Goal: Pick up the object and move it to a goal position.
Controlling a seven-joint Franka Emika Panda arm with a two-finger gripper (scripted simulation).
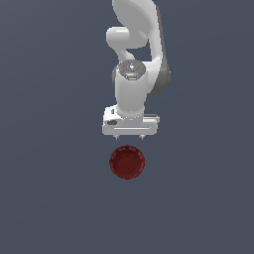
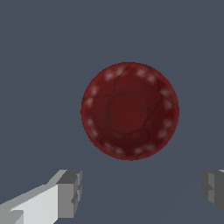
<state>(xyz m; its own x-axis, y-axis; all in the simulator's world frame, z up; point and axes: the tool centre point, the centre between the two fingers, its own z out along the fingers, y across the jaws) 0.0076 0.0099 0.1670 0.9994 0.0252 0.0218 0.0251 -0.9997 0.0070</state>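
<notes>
The small dark red round bowl (image 1: pixel 127 161) lies on the grey-blue floor, just in front of the arm in the exterior view. It also shows in the wrist view (image 2: pixel 129 111), open side up, with pale spots along its rim. My gripper (image 1: pixel 129 136) hangs above the floor, behind the bowl and apart from it. In the wrist view the gripper (image 2: pixel 142 192) is open: one grey fingertip (image 2: pixel 70 192) and the other (image 2: pixel 213 188) stand wide apart, with nothing between them. The bowl is ahead of the fingers, not between them.
The white arm (image 1: pixel 136 54) rises behind the gripper in the exterior view. Plain grey-blue floor (image 1: pixel 49 188) surrounds the bowl on all sides; no other object shows.
</notes>
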